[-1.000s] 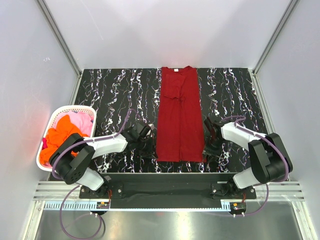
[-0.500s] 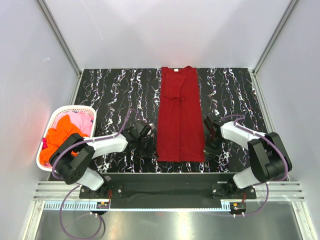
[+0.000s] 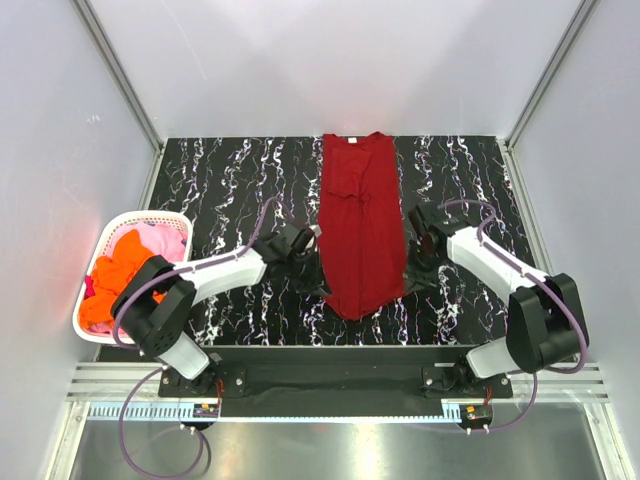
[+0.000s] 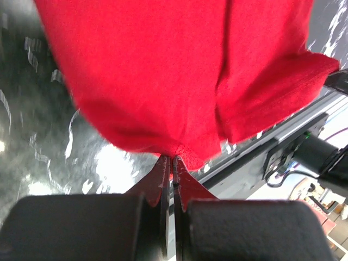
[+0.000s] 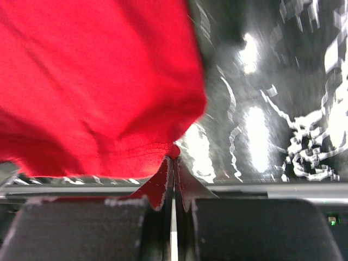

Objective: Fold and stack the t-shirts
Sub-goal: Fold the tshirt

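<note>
**Top external:** fixed high above and behind the arm bases, angled down and forward over the whole worktop [image 3: 220, 190]. Both arms, the white basket [image 3: 150, 215] at left and the enclosure walls all in frame, seen from afar.

**Left wrist:** mounted just behind the left end effector [image 4: 173, 161], looking along its closed fingers at very close range. Dark red t-shirt [image 4: 163, 70] across most of the frame, worktop at left, metal rail [image 4: 244, 160] at lower right.

**Right wrist:** same arrangement behind the right end effector [image 5: 173, 160], equally close, worktop at right.

**Shared by all three:** near hem of the t-shirt and the patterned worktop beside it.
</note>
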Action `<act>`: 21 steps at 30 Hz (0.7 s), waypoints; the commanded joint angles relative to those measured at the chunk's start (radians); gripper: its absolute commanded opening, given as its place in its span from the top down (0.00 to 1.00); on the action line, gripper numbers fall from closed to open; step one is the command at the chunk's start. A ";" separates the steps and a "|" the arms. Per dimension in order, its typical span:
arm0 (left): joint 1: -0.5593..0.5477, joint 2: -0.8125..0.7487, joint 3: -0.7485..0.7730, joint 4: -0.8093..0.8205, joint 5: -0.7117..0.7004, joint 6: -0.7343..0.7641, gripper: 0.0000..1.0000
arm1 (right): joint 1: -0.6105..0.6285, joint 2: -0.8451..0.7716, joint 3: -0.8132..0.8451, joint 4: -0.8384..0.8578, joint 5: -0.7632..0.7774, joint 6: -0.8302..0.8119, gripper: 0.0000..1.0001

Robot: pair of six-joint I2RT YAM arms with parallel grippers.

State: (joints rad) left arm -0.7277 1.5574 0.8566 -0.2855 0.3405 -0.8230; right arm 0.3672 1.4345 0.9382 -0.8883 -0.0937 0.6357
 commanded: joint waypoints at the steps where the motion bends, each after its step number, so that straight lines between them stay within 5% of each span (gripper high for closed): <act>1: 0.039 0.068 0.117 -0.041 0.014 0.050 1.00 | -0.016 0.062 0.144 -0.003 0.035 -0.088 1.00; 21: 0.286 0.478 0.699 -0.165 0.011 0.191 1.00 | -0.175 0.552 0.744 -0.006 -0.072 -0.380 1.00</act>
State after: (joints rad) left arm -0.4763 2.0041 1.4796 -0.4473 0.3405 -0.6563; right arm 0.2138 1.9621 1.6131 -0.8883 -0.1291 0.2996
